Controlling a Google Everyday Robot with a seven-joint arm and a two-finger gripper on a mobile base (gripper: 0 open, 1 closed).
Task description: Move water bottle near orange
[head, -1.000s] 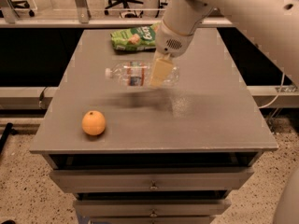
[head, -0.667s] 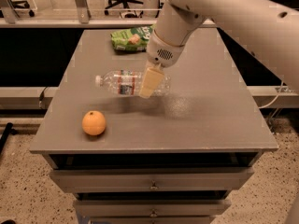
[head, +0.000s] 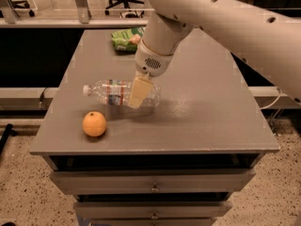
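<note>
The water bottle [head: 113, 92] is clear ribbed plastic with a white cap pointing left and a red, white and blue label. It lies sideways, held just above the grey table [head: 207, 121]. My gripper [head: 137, 94] comes down from the white arm and is shut on the bottle's middle, with one cream finger [head: 139, 92] across its front. The orange [head: 94, 124] sits on the table near the front left corner, a short way below and left of the bottle, not touching it.
A green snack bag [head: 125, 38] lies at the back of the table, behind the arm. The table's left and front edges are close to the orange. Drawers sit below the tabletop. Office chairs and a rail stand beyond the table.
The gripper has carried the bottle left and toward the front of the table, lower and closer to the orange. The orange has not moved.
</note>
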